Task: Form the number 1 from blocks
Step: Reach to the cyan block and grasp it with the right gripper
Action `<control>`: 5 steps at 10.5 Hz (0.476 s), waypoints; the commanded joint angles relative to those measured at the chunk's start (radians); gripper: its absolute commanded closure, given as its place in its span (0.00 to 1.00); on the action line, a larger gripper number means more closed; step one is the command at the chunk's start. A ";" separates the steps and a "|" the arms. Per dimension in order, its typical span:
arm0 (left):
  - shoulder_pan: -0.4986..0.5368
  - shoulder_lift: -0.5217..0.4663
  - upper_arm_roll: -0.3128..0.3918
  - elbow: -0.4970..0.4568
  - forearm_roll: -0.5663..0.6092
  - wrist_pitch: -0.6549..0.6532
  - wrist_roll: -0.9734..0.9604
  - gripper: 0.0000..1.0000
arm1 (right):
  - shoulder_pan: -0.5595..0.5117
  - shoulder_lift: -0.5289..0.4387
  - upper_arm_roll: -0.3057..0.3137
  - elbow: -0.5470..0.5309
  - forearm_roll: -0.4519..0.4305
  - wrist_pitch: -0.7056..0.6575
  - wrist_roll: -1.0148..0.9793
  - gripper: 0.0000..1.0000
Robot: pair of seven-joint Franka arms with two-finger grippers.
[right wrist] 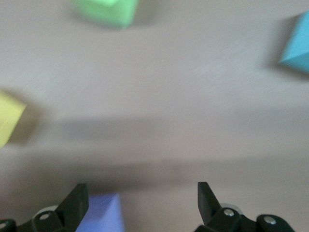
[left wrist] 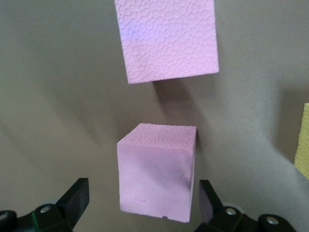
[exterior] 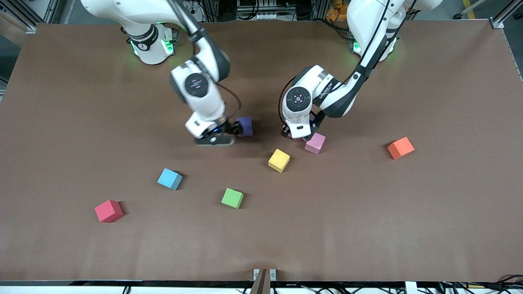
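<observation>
Above a small matte pink cube (left wrist: 157,171), the left gripper (left wrist: 143,186) is low over the brown table (exterior: 61,122), its jaws spread with a gap at either side of that cube. A second pink cube (exterior: 315,143) sits near the small yellow cube (exterior: 279,160), slightly farther from the front camera and toward the left arm's end. The right gripper (exterior: 233,130) is low, jaws spread and gripping nothing, with the purple cube (exterior: 245,125) just beside one finger; this cube lies farther from the camera than the yellow cube. Nearer the camera than the yellow cube, toward the right arm's end, lie the green cube (exterior: 232,198), light blue cube (exterior: 170,179) and red cube (exterior: 108,210). An orange cube (exterior: 400,148) lies well toward the left arm's end.
</observation>
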 commanded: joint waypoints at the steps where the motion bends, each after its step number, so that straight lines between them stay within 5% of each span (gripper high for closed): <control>1: 0.006 -0.017 0.000 -0.034 -0.002 0.051 0.023 0.00 | -0.177 0.004 0.021 0.007 -0.006 0.003 -0.031 0.00; 5: 0.005 -0.012 0.000 -0.083 -0.002 0.123 0.023 0.00 | -0.319 0.182 -0.029 0.208 -0.014 -0.002 -0.063 0.00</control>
